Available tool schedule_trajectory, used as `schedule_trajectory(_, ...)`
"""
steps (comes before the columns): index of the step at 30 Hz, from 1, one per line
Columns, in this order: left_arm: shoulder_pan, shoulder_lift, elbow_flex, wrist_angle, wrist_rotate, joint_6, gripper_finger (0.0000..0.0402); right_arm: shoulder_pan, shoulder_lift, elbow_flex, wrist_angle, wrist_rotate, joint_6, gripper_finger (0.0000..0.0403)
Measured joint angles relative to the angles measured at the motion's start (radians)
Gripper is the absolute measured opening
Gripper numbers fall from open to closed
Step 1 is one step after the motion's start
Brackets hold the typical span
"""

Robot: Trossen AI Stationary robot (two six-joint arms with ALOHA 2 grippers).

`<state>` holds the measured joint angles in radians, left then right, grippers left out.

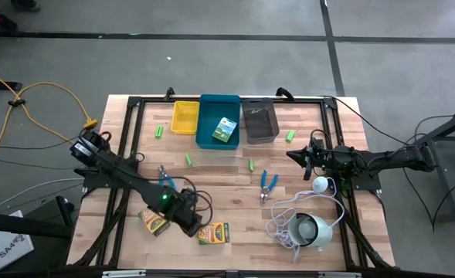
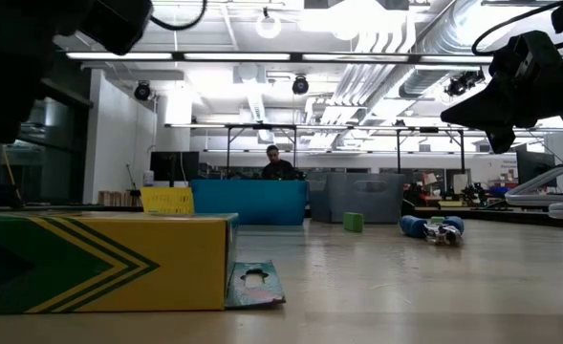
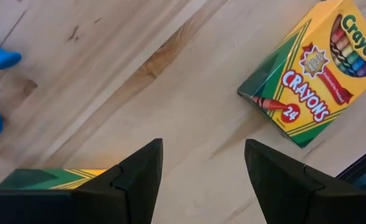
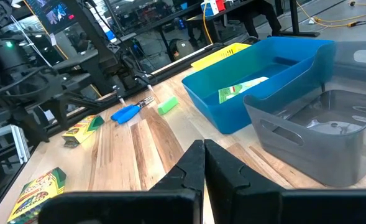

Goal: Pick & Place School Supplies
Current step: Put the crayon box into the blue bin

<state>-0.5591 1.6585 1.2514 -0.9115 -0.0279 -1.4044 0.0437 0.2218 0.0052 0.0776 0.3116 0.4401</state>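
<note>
While the left claw point(image 1: 187, 218) hangs low over the near-left part of the desk point(image 1: 235, 193) in the high view, it sits between two crayon boxes: one point(image 1: 154, 222) just to its left and one point(image 1: 213, 232) just to its right, with neither held. A green-and-white box point(image 1: 225, 130) already lies in the blue bin point(image 1: 219, 120) at the far edge, flanked by the yellow bin point(image 1: 185, 116) and the grey bin point(image 1: 259, 120); blue-handled scissors point(image 1: 269, 182) and green stubs point(image 1: 188, 158) lie loose mid-desk. The right claw point(image 1: 308, 154) waits at the right side, near the white corded device point(image 1: 312, 230). At desk level, the low view shows a crayon box point(image 2: 104, 262) lying flat close to the lens, its end flap open. Looking past the left wrist, the fingers point(image 3: 139, 171) stand wide apart over bare wood, one box point(image 3: 313, 71) lying ahead and another's edge point(image 3: 46, 176) beside a fingertip. From the right wrist, its fingers point(image 4: 186, 171) are pressed together, empty. I judge the step to be an approach to the next crayon box; the left claw would need to centre over one box, line its fingers across the narrow sides, then descend and close.
</note>
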Motion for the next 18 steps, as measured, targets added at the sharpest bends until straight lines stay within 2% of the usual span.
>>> schedule_trajectory(7, 0.036, 0.0, 0.0, 0.003, 0.037, 0.029, 0.022, 0.0, 0.0, 0.0, 0.0, 0.0, 0.0, 0.0003)
schedule_trajectory(18, 0.025, 0.0, 0.0, 0.003, 0.068, 0.046, 0.022, 0.0, 0.0, 0.0, 0.0, 0.0, 0.0, 0.0003)
